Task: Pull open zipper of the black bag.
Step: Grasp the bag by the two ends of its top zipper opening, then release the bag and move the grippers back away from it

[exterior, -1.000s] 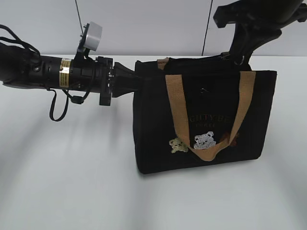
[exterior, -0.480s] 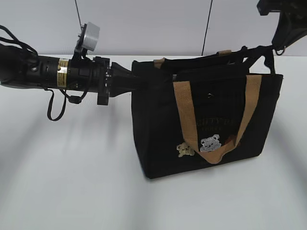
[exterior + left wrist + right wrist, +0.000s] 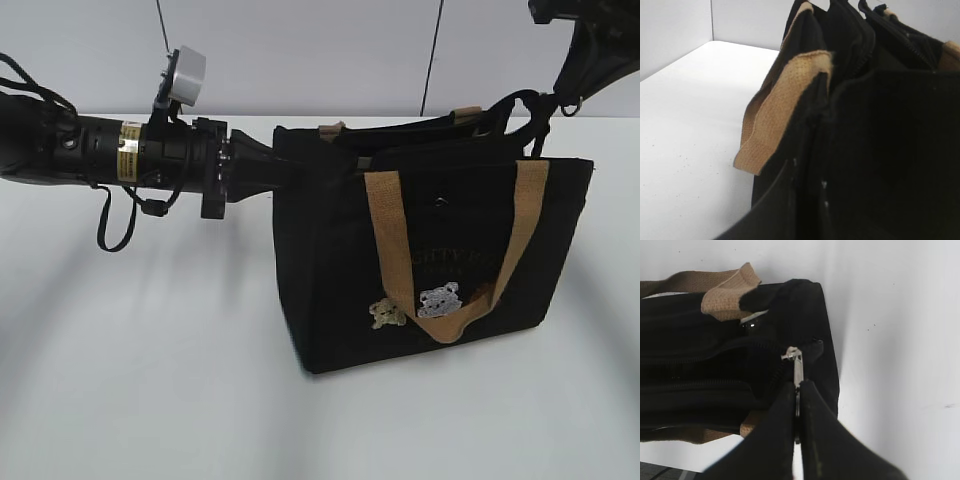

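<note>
Your right gripper [image 3: 797, 410] clenches the silvery metal zipper pull [image 3: 798, 366] at the boxy black fabric bag's [image 3: 440, 270] right end; your left gripper [image 3: 285, 172] pinches its left edge.

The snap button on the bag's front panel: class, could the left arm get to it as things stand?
Probably not: the left gripper is clamped on the bag's left end, and the snap button sits further right on the front.

My exterior camera looks slightly down across the white table [image 3: 150, 380] at the black bag [image 3: 440, 270], front-on. My left wrist camera sits close against the bag's end; my right wrist camera looks down on its top edge. All three share the bag.
</note>
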